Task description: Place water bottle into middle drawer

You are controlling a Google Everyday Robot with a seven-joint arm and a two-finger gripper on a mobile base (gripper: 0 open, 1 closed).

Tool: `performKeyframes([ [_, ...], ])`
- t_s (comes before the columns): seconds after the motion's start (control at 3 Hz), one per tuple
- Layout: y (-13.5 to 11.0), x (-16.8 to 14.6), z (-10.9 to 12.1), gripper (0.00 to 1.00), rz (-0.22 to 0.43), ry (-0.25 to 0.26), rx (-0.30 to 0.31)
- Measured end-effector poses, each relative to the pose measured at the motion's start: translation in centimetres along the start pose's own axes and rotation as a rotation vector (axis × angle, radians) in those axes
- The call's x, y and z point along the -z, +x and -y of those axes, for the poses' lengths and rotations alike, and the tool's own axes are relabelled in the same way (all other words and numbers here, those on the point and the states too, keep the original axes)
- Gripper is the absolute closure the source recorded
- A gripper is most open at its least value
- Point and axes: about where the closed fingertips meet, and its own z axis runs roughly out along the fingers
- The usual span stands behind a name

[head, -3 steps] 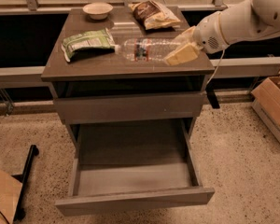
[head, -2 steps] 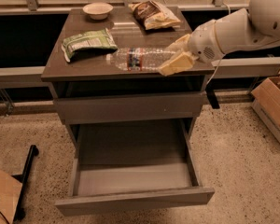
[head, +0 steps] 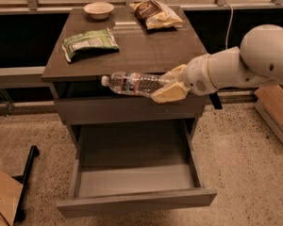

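The water bottle, clear with a white cap and a dark label band, lies level in the air with its cap pointing left. It hangs in front of the cabinet's top edge, above the open middle drawer. My gripper comes in from the right on a white arm and is shut on the bottle's base end, with pale fingers above and below it. The drawer is pulled out, its pale grey floor bare.
On the cabinet top lie a green snack bag, a brown chip bag and a small bowl. The top drawer front is closed. A cardboard box stands at the right, a black stand at the left.
My gripper has carried the bottle off the cabinet top, forward and down, to in front of the top edge above the open drawer.
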Motion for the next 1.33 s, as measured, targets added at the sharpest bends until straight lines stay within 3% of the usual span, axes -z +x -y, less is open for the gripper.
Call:
performKeyframes([
  [0.67,7.8,-3.8,-4.3,1.0,-0.046,0.025,-0.225],
  [1.0,7.8,-3.8,-4.3,1.0,-0.046,0.025,-0.225],
  [1.33,9.5,-5.6,-4.3,1.0,-0.09,0.015,-0.219],
])
